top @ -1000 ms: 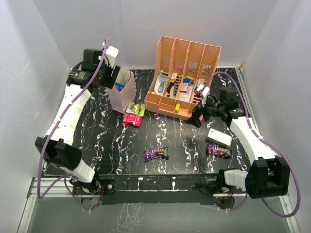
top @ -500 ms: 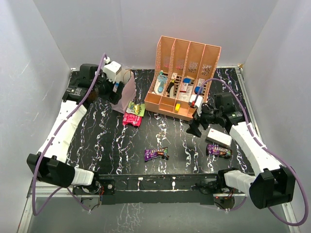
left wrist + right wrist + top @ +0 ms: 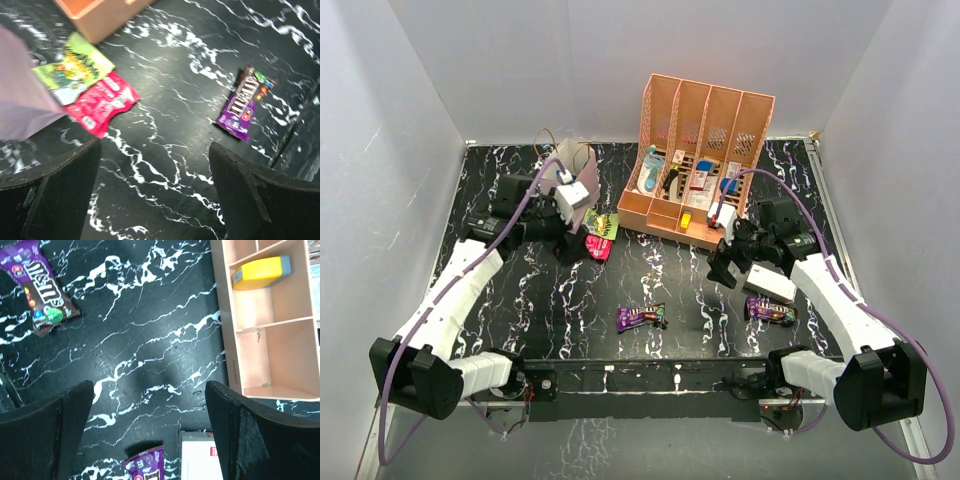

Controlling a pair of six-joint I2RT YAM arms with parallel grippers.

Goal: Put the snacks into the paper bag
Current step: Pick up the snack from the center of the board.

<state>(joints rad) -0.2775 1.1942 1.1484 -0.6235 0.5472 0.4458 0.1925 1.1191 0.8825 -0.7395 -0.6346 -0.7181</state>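
The pale lilac paper bag [image 3: 582,163] stands upright at the back left, partly behind my left arm; its side shows in the left wrist view [image 3: 20,102]. A pink packet [image 3: 592,247] [image 3: 102,103] and a green packet [image 3: 606,226] [image 3: 75,66] lie at its foot. One purple wrapper [image 3: 641,317] [image 3: 245,102] [image 3: 41,287] lies mid-table. Another purple wrapper [image 3: 770,308] [image 3: 146,466] lies at the right. My left gripper [image 3: 570,247] [image 3: 155,200] is open and empty, well above the table beside the pink packet. My right gripper [image 3: 725,268] [image 3: 150,440] is open and empty over bare table.
A peach slotted rack [image 3: 705,150] [image 3: 270,325] with bottles and cartons stands at the back centre, a yellow item [image 3: 261,272] in its front tray. A white box [image 3: 771,285] [image 3: 200,462] lies beside the right purple wrapper. White walls enclose the black marbled table.
My left arm has swung from above the paper bag down and forward to the pink packet. My right gripper has shifted slightly nearer.
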